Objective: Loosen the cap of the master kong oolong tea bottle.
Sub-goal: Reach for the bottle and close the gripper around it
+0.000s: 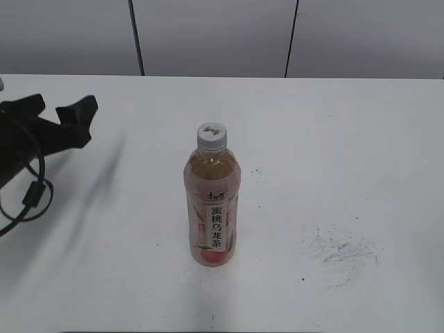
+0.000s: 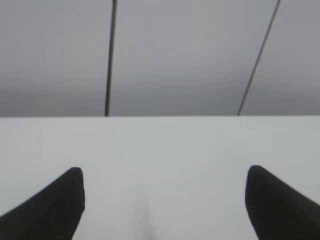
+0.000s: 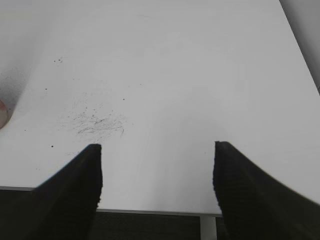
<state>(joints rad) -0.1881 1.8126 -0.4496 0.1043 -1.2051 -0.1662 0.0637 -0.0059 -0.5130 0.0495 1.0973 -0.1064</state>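
Note:
The master kong oolong tea bottle (image 1: 212, 208) stands upright mid-table, amber tea behind a pink peach label with a white character panel. Its white ribbed cap (image 1: 211, 136) sits on the neck, and nothing touches it. My left gripper (image 1: 59, 107) hovers far to the bottle's left, well apart from it. In the left wrist view the left gripper (image 2: 165, 172) is open over bare table, with no bottle in sight. My right gripper (image 3: 157, 147) is open near the table's front edge and empty. Only a pink sliver of the bottle (image 3: 2, 112) shows at that view's left border.
Dark scuff marks (image 1: 343, 250) smear the white table (image 1: 361, 139) right of the bottle, and the same scuff marks (image 3: 97, 120) lie ahead of the right gripper. A black cable (image 1: 28, 198) loops under the left arm. A grey panelled wall (image 1: 215, 35) runs behind the table.

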